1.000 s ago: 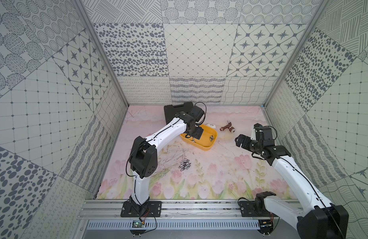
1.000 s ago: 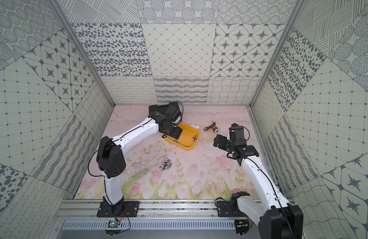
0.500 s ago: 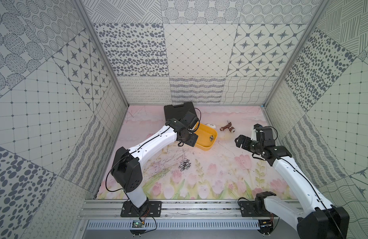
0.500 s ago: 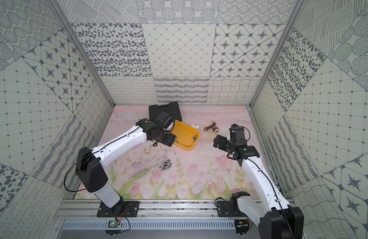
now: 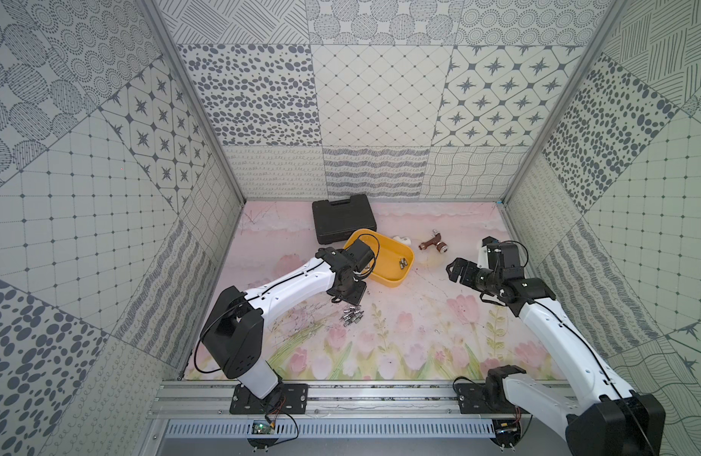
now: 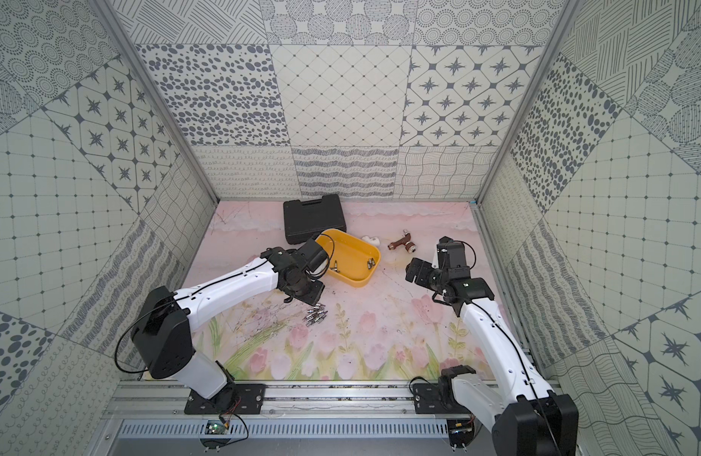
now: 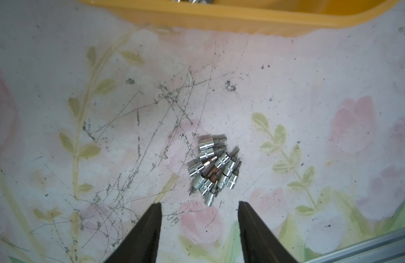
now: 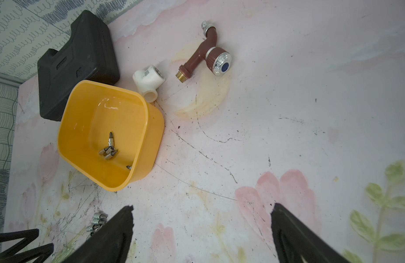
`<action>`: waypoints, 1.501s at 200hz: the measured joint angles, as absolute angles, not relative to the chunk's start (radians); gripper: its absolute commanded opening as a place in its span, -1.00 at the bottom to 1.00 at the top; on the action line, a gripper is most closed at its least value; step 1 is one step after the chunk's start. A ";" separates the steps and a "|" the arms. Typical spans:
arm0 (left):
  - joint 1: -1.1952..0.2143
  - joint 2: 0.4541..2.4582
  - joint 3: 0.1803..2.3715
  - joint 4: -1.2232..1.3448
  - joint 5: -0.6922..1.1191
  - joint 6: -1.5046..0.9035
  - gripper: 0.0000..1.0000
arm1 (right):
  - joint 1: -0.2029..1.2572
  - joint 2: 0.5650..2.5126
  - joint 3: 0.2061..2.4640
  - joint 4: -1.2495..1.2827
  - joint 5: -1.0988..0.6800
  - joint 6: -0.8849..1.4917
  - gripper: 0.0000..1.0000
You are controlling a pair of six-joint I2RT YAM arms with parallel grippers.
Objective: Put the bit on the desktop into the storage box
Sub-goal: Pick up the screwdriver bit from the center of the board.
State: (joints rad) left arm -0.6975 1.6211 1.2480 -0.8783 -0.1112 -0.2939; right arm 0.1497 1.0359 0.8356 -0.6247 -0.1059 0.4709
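Scratched floral tabletop mat (image 5: 400, 339) lying inside patterned-panel enclosure (image 5: 380, 118). Yellow storage box (image 8: 151, 127) sitting beside closed black tool case (image 5: 343, 219), holding several bits (image 8: 109, 150), maybe five, count unclear. Bit pile (image 7: 214, 168) lying on mat near box, just ahead of left gripper (image 7: 199, 203), jaws partly spread w/ nothing btwn. Right gripper (image 8: 202, 206) hovering well apart, jaws gaping wide, empty.

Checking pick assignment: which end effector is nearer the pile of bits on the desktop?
Left. The left end effector hovers right by the pile of bits, jaws open; the right end effector sits across the table, past the storage box.
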 measured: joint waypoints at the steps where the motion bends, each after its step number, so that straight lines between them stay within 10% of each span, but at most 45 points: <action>1: -0.698 1.620 1.246 -0.878 -0.110 -0.295 0.08 | 0.150 1.036 0.836 -0.625 -0.106 0.471 0.93; 300: -0.862 1.833 1.243 -0.855 -0.100 -0.389 -0.55 | 0.150 1.081 0.842 -0.624 -0.105 0.467 0.93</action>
